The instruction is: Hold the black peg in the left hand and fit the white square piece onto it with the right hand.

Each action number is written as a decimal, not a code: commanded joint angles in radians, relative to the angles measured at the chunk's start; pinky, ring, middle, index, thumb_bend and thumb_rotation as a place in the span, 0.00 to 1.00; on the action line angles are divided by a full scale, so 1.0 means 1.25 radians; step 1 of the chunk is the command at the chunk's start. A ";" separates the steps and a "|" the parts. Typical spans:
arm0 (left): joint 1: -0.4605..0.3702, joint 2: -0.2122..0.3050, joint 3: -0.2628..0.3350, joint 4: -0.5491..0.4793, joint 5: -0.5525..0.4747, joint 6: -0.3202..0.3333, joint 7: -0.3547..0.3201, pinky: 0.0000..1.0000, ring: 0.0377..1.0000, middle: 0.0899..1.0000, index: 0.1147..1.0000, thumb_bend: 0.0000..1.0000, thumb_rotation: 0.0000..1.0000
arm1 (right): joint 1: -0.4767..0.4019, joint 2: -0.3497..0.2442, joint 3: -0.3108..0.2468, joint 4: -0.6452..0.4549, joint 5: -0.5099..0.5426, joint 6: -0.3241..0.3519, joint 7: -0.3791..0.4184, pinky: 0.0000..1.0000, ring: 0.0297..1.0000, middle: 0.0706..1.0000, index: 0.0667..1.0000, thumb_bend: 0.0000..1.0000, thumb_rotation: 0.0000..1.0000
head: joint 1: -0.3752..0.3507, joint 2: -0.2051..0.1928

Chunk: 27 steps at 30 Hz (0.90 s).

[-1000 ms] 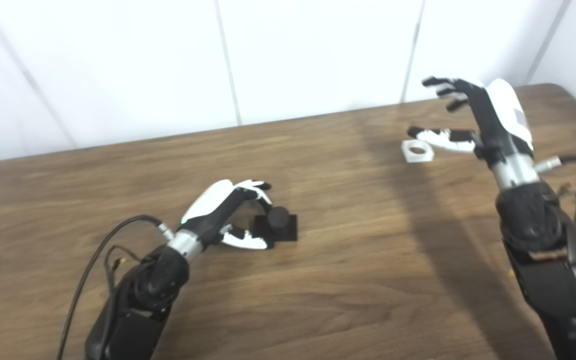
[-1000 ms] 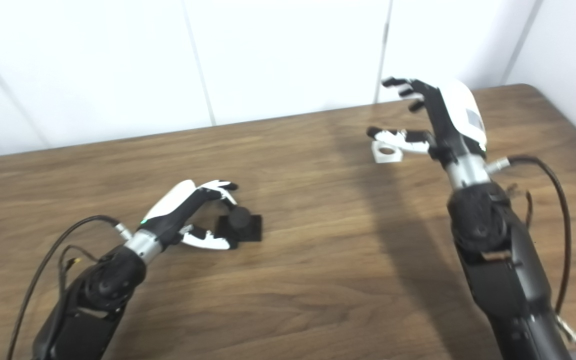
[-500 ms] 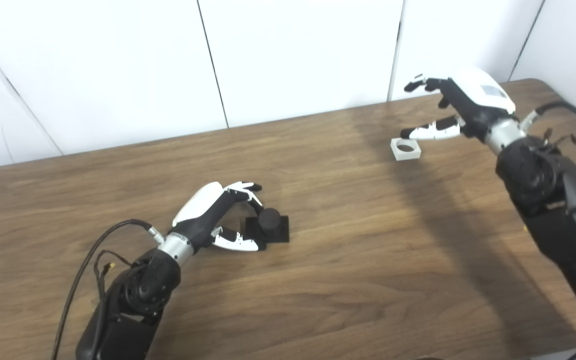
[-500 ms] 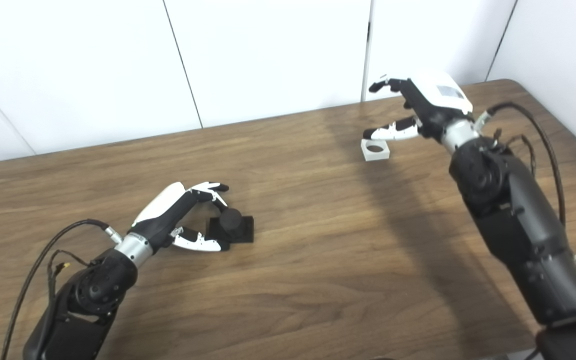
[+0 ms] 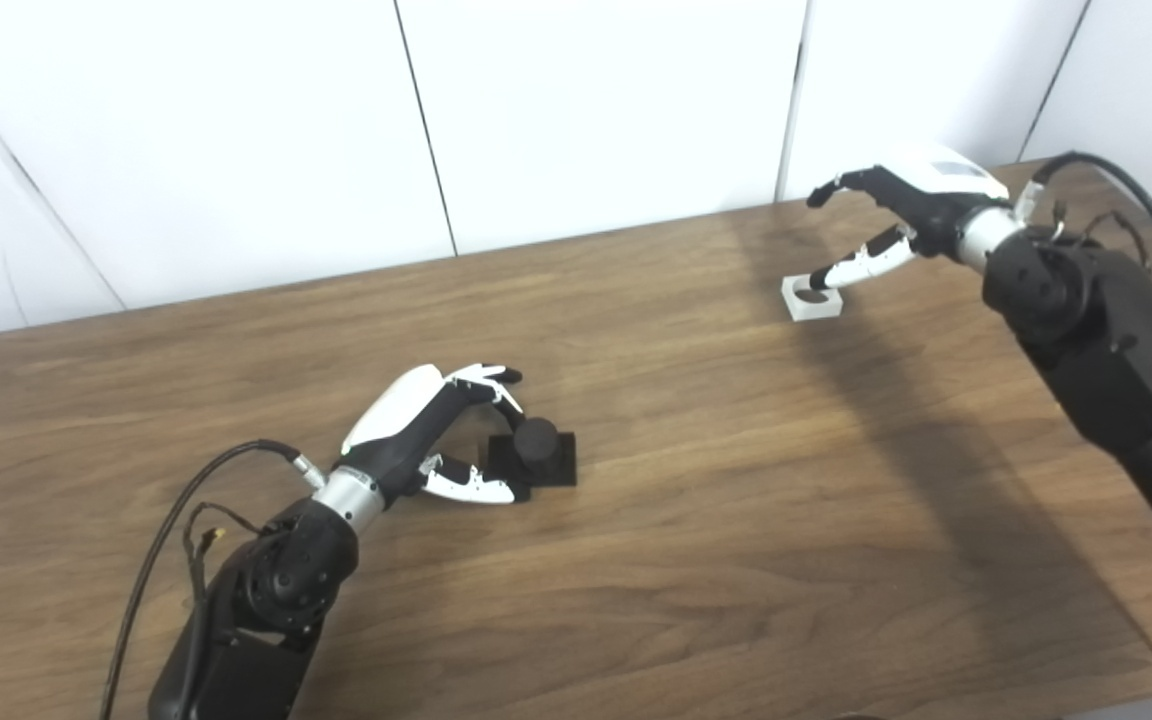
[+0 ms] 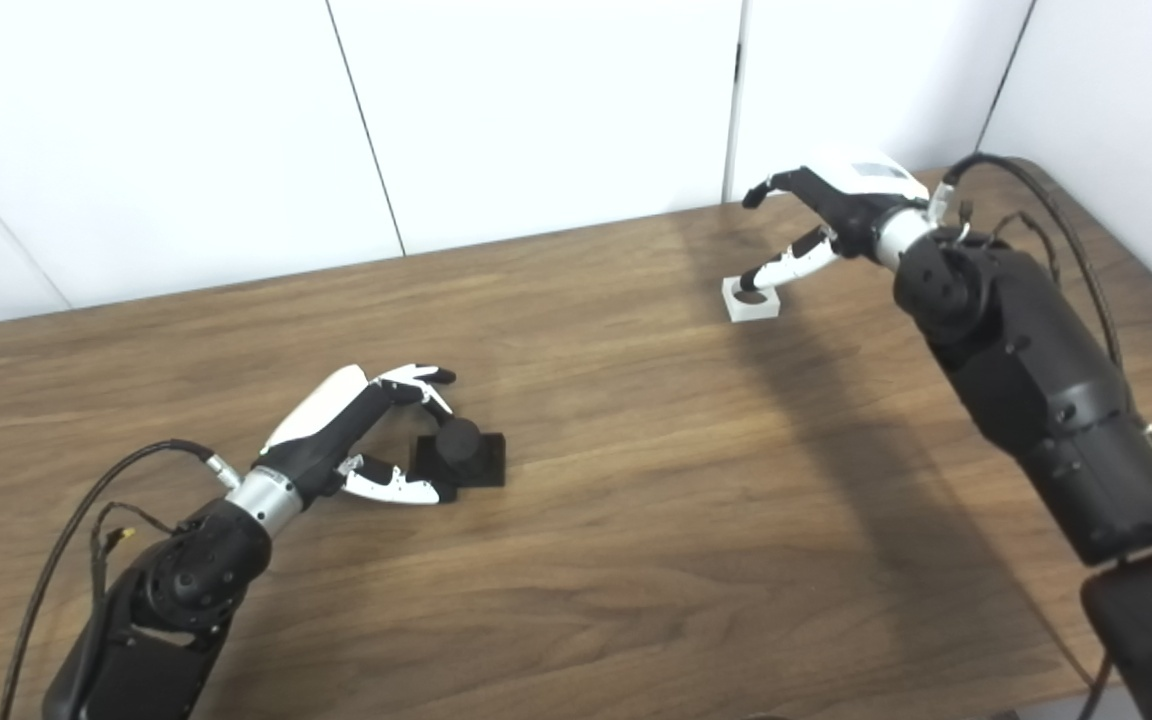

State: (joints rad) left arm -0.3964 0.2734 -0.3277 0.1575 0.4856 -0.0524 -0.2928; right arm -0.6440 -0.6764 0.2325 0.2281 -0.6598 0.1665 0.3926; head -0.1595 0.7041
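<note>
Both views are bright and evenly lit, with soft light that seems to fall from above and somewhat behind the right arm. The white wall [image 5: 596, 110] is nearly washed out, its panel seams thin grey lines. A broad, soft-edged shadow runs across the worktop [image 5: 716, 560] from the white square piece [image 5: 812, 296] toward the near edge. A fainter shadow lies under the left hand [image 5: 426, 425]. The wood grain shows a mild sheen, no hard glare. Focus is slightly soft throughout, with no motion blur.
</note>
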 commanded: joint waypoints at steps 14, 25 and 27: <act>-0.018 0.018 0.014 -0.021 -0.006 -0.010 0.005 0.90 0.93 0.88 0.42 0.52 0.08 | -0.105 -0.030 0.052 0.056 -0.009 -0.017 0.101 0.96 0.96 0.93 0.82 0.90 0.38 | 0.008 0.004; -0.016 0.019 0.016 -0.028 -0.007 -0.003 0.002 0.91 0.93 0.88 0.42 0.52 0.08 | -0.117 -0.024 0.083 0.081 -0.041 -0.016 0.118 0.98 0.96 0.94 0.83 0.90 0.37 | 0.010 0.005; -0.015 0.019 0.016 -0.029 -0.006 -0.003 0.003 0.90 0.93 0.87 0.42 0.52 0.08 | -0.121 -0.023 0.092 0.092 -0.054 -0.018 0.114 0.98 0.95 0.94 0.83 0.89 0.37 | 0.016 0.007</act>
State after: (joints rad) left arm -0.3954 0.2768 -0.3211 0.1574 0.4769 -0.0549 -0.2941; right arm -0.7237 -0.6828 0.3530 0.3490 -0.7084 0.1515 0.5470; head -0.1396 0.7133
